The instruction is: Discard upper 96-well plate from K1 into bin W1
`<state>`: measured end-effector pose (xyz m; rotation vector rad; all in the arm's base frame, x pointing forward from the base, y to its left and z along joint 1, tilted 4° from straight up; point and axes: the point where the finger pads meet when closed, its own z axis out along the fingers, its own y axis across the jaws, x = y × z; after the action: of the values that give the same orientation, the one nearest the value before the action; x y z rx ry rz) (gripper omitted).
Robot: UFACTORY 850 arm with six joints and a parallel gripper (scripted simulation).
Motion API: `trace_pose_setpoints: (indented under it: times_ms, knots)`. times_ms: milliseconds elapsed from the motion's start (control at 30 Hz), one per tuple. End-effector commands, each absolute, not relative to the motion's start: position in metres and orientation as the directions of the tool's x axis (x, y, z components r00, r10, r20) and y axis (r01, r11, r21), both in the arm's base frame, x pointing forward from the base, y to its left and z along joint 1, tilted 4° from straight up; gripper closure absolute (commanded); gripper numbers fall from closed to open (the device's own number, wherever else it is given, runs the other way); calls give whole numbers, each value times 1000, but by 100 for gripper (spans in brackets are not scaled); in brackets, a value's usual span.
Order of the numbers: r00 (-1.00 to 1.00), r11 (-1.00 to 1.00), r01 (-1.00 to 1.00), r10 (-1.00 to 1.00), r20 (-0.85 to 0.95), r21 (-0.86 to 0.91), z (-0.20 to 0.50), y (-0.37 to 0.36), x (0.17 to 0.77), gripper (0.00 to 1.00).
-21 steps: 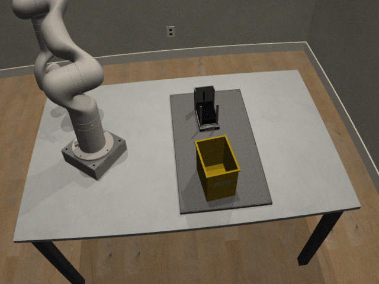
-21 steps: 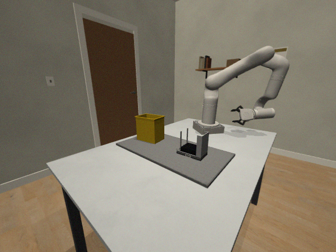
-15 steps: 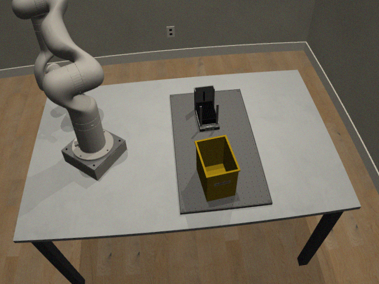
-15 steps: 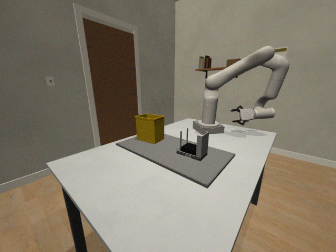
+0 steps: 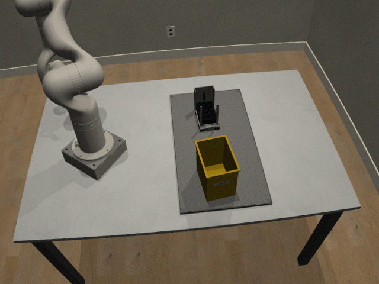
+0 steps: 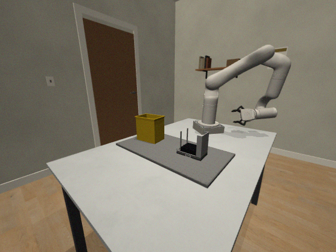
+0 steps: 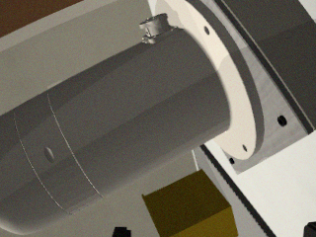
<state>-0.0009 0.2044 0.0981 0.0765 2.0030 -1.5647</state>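
1. The white arm rises from its base, folds over at the elbow and doubles back downward.
2. The gripper hangs level, jaws spread wide, holding nothing.
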Motion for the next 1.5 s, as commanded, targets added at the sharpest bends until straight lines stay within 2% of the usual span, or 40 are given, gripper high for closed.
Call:
trace_pose_setpoints:
  times_ms: [0, 333, 533, 767, 1467]
  knots:
    - [-861, 323, 389, -206, -465, -863, 95, 215, 11, 0]
    - [-906, 381, 419, 112, -408, -824, 90, 244, 51, 0]
    - [-900, 397, 437, 199, -389, -807, 89, 253, 69, 0]
    - [-853, 427, 498, 395, -340, -755, 89, 266, 101, 0]
    - [-699, 434, 641, 671, -248, -633, 99, 281, 194, 0]
